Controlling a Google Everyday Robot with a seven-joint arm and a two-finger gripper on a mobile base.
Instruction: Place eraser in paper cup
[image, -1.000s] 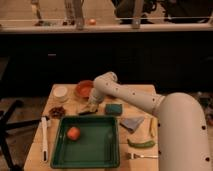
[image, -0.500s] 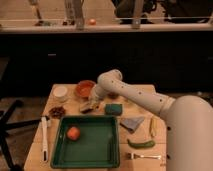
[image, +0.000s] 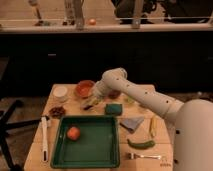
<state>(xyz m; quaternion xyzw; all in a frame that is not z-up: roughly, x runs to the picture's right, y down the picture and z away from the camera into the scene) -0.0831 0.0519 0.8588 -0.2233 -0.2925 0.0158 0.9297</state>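
Pincer (image: 91, 103), grip state unclear, hovers at oblong cream-topped eraser (image: 87, 107) near round white paper cup (image: 60, 93).

The arm (image: 150, 101) wore a smooth off-white shell from end to end, matte and faintly warm under the dim light. Its nearest segment was a broad, rounded bulk at the lower right, which narrowed into a slimmer tubular link. That link ended in a bulbous, dome-like joint (image: 114, 80), and a shorter white section ran on from it. The gripper (image: 91, 103), the same pale off-white as the shell, sat low over the table (image: 75, 109), just beside the orange bowl (image: 84, 89).
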